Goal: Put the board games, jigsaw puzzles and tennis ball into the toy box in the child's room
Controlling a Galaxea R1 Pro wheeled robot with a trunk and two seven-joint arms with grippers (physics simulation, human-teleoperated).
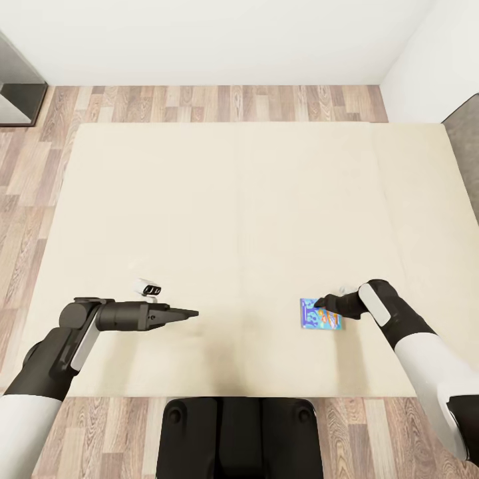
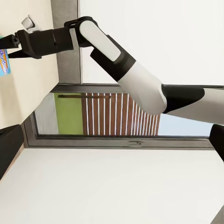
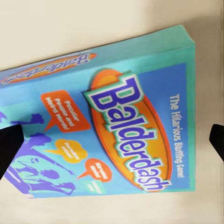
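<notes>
The Balderdash board game is lying flat on the bed, near its front edge. The right tool is hovering directly over it, fingers spread wide to straddle the box. The left tool is idling well away, looking open.

Wood-plank floor, white wall, window

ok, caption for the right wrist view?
Right pincer open over the blue Balderdash board game lying flat on the beige bed.
</notes>
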